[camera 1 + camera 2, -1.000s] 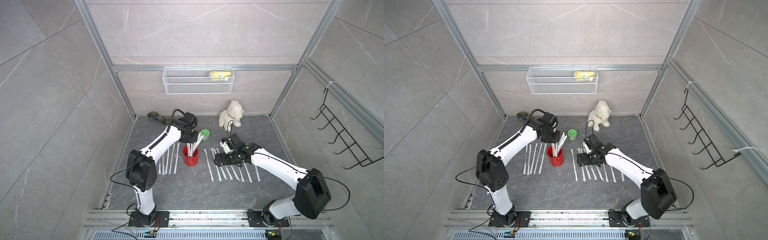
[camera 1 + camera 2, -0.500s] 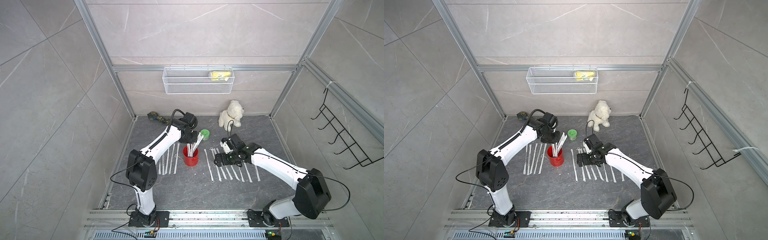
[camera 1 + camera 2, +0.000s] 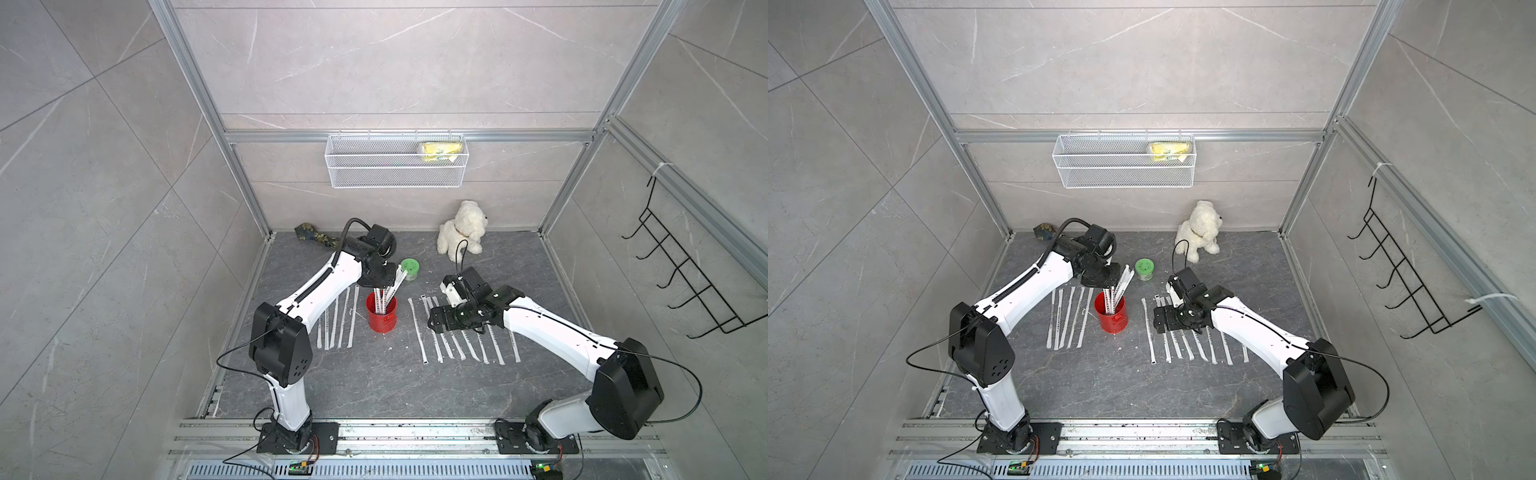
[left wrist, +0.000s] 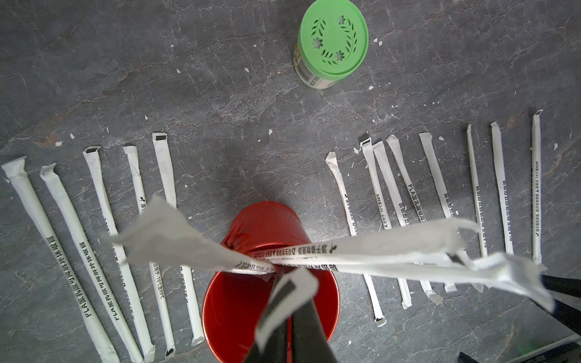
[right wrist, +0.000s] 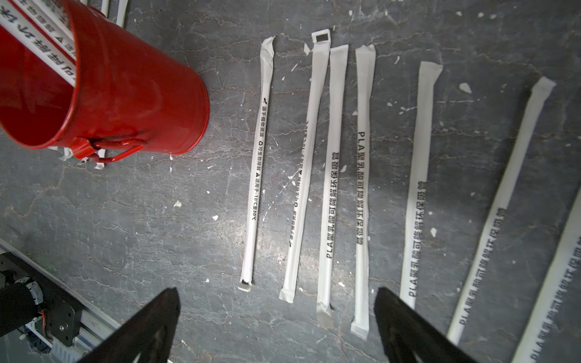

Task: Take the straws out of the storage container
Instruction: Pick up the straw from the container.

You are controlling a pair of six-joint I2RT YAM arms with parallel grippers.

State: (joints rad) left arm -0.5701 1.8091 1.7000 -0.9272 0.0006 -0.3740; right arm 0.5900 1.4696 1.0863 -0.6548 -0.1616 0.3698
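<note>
Out: 13 straws (image 4: 435,176) on desk (image 4: 220,94).
Remaining: several in red can (image 4: 267,226), mid-frame.
Left gripper (image 4: 290,314): clenched on 1 straw.
Right gripper (image 5: 276,292): spread, empty.

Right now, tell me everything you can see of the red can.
The can is a small, glossy red cylinder that looks like metal. It is open-topped with a rolled rim, a thin red loop handle and a small pale mark on its side. A few wrapped straws stand inside it, leaning on the rim. It stands upright on the dark floor, between two rows of more lying flat. The left hand is above it, shut on one straw's tip and apparently clear of the can.
</note>
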